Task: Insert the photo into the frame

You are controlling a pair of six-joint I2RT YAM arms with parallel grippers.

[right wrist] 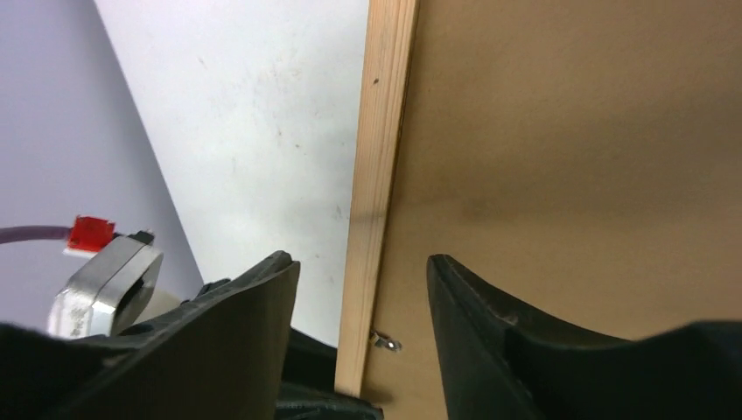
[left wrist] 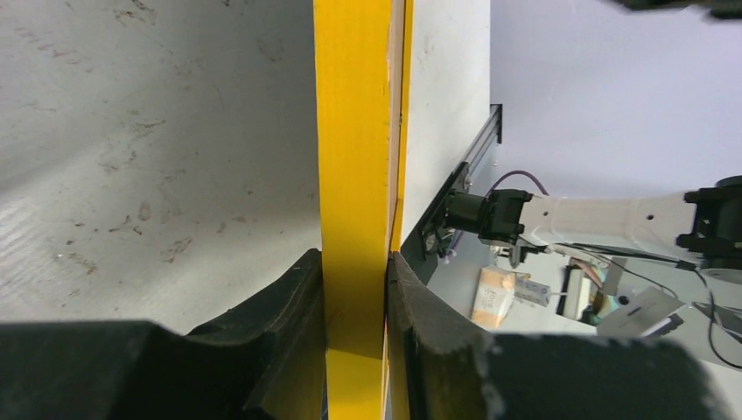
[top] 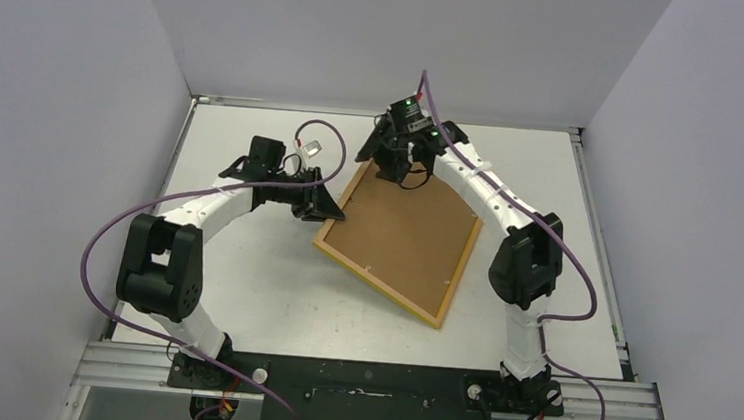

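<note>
The frame (top: 376,284) sits near the middle of the table (top: 241,290) with its back up. The brown backing board (top: 401,232) fills it inside the light-wood rim, and its corners point roughly to 12, 3, 5 and 9 o'clock in the overhead view.

My left claw (top: 324,204) is on the rim at about 10 o'clock, close to the 9 o'clock corner. Through my left wrist camera, that claw (left wrist: 354,262) is narrow and pinched onto the yellow edge (left wrist: 350,131), one finger (left wrist: 289,306) pressed to each side.

My right claw (top: 401,167) hangs over the 12 o'clock corner. Its own camera shows it (right wrist: 363,271) parted and holding nothing. Its fingers (right wrist: 254,306) straddle the wooden rim (right wrist: 381,157) with a gap on both sides, and the board (right wrist: 569,175) lies toward 3 o'clock

I cannot tell whether the frame lies fully flat
</note>
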